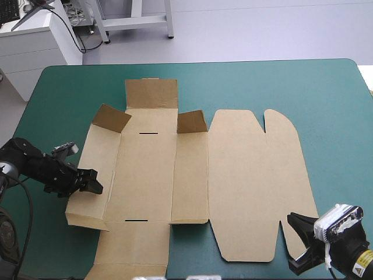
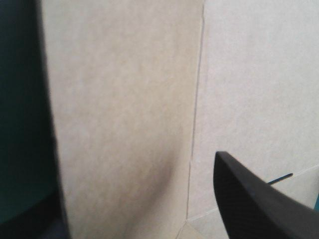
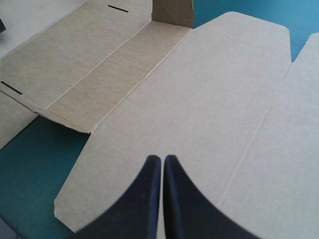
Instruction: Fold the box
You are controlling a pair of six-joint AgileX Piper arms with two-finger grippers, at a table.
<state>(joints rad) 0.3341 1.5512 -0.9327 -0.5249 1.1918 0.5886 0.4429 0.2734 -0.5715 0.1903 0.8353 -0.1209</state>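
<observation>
1. The box (image 1: 175,175) lies mid-table on the teal-green table (image 1: 326,105) as a cut brown sheet, mostly flat. The base and inner panels are unfolded, and the lid (image 1: 256,181) lies flat on the right-hand side.
2. Partly up: the left wall (image 1: 93,169) is tilted off the cover, and the two far corner flaps (image 1: 111,119) stand raised. The far end wall is raised too.
3. The left gripper (image 1: 93,184) is at the left wall's outer edge, about halfway along it. In the left wrist view the fingers are spread: one black finger (image 2: 259,204) is on the inner side and the wall panel rises between the pair. It is not clamped on the board.
4. The right gripper (image 3: 162,158) has its fingers pressed together into one point, with nothing between them. It hovers over the lid's near right corner, and contact can't be confirmed.
5. Step in hand, as a judgement: raising the left wall. It looks like an early stage, with no wall tucked.
6. The next move probably calls for:
   - the left gripper to pinch or push the wall upright along its crease;
   - the right gripper to press down as a hold so the sheet doesn't slide.
7. Risk: the wall may spring back if released before a corner flap is tucked.
</observation>
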